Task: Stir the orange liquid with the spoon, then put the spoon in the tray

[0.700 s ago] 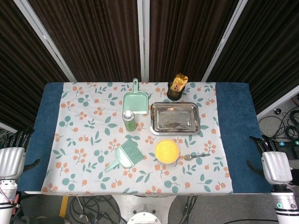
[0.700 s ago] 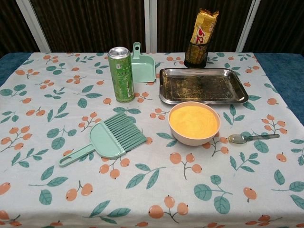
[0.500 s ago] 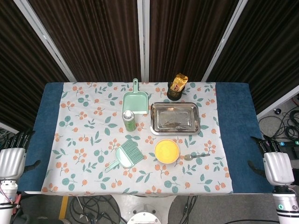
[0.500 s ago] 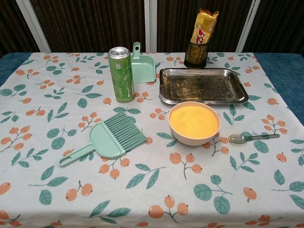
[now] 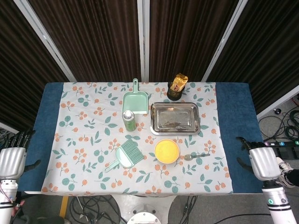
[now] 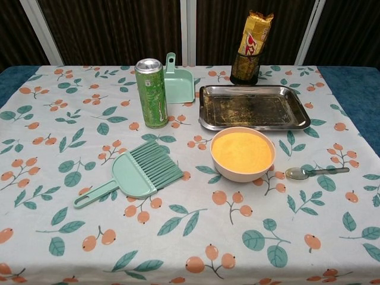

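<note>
**Spoon lies untouched beside the bowl as the right hand moves in**

Spoon [image 6: 315, 172] of dull metal lies flat on the worktop [image 6: 59, 148], its oval scoop pointing at the bowl [image 6: 243, 154] and just right of it, the thin handle running away to the right. The bowl is round, pale beige and smooth-walled, filled almost to the rim with opaque orange liquid [image 6: 242, 151]. Directly behind it sits the tray [image 6: 254, 107], a shallow rectangular pan of shiny, stained steel with a rolled lip.

A cloth printed with green leaves and orange berries covers the worktop, with plain blue fabric at both ends. Left of the bowl lies a mint-green plastic brush [image 6: 133, 173] with stiff ribbed bristles; behind it stands a green drink can [image 6: 151, 93] with a silver top, and a matching mint dustpan [image 6: 178, 83] just beyond. A dark cup holding a crinkled gold packet [image 6: 252, 48] stands behind the tray.

Only the head view shows the hands. The left hand [image 5: 11, 158] hangs off the left edge, holding nothing, its dark fingers [image 5: 21, 138] straight and close together. The right hand [image 5: 263, 161] holds nothing, fingers slightly parted. Since half a second ago it has shifted inward over the blue edge; everything else is unmoved.
</note>
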You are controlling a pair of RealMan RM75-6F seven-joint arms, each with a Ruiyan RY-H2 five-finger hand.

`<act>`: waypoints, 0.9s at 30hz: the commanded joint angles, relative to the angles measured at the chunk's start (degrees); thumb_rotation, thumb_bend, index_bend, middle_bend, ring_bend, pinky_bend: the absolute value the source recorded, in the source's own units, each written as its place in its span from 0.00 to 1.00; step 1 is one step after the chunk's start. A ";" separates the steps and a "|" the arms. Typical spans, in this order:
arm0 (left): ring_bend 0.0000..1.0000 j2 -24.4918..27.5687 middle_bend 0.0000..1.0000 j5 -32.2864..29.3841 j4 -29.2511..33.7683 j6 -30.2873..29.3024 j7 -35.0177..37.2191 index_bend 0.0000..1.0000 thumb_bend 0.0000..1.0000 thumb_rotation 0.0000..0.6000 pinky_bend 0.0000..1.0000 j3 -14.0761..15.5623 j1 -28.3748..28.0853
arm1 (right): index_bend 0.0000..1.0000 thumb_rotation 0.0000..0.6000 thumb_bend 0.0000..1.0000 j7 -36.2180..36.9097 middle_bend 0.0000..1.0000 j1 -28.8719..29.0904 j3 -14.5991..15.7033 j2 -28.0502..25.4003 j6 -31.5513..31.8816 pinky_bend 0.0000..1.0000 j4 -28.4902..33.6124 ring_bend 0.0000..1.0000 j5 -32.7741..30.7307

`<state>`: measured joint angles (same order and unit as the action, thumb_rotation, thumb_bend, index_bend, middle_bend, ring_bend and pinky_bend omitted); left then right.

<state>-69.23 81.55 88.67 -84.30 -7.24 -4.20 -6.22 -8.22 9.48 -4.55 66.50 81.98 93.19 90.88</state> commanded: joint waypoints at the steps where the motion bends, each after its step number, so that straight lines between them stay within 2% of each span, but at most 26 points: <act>1: 0.12 0.22 0.16 -0.01 0.12 -0.01 0.16 0.16 0.00 1.00 0.18 0.03 0.07 | 0.37 1.00 0.13 -4.10 0.83 5.09 -0.54 1.92 -7.46 0.92 0.07 0.89 0.08; 3: 0.12 0.47 0.16 -0.12 0.29 0.00 0.26 0.16 0.00 1.00 0.18 0.09 0.20 | 0.40 1.00 0.13 -5.76 0.88 7.58 -0.91 3.38 -11.70 0.98 -0.87 0.95 -1.29; 6: 0.12 0.68 0.16 -0.41 0.46 0.22 0.45 0.16 0.00 1.00 0.18 0.21 0.34 | 0.43 1.00 0.14 -6.84 0.93 10.95 -1.47 5.93 -17.74 1.00 -3.07 0.99 -4.14; 13: 0.12 0.64 0.16 -1.00 0.39 0.98 0.88 0.16 0.00 1.00 0.18 0.46 0.46 | 0.46 1.00 0.19 -8.95 0.96 16.24 -2.06 12.06 -26.98 1.00 -9.45 1.00 -10.31; 18: 0.12 0.44 0.16 -1.29 0.04 1.55 1.19 0.16 0.00 1.00 0.18 0.44 0.31 | 0.46 1.00 0.20 -8.76 0.96 17.88 -1.09 15.05 -30.25 1.00 -12.94 1.00 -12.46; 27: 0.12 -0.06 0.16 -1.68 -0.73 2.26 1.68 0.16 0.00 1.00 0.18 0.37 0.08 | 0.48 1.00 0.21 -7.51 0.96 17.96 0.99 16.49 -29.61 1.00 -14.51 1.00 -11.90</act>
<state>-69.30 79.89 87.92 -82.02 -5.55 -3.81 -6.15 -15.80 27.42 -3.63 82.93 52.35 78.74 78.97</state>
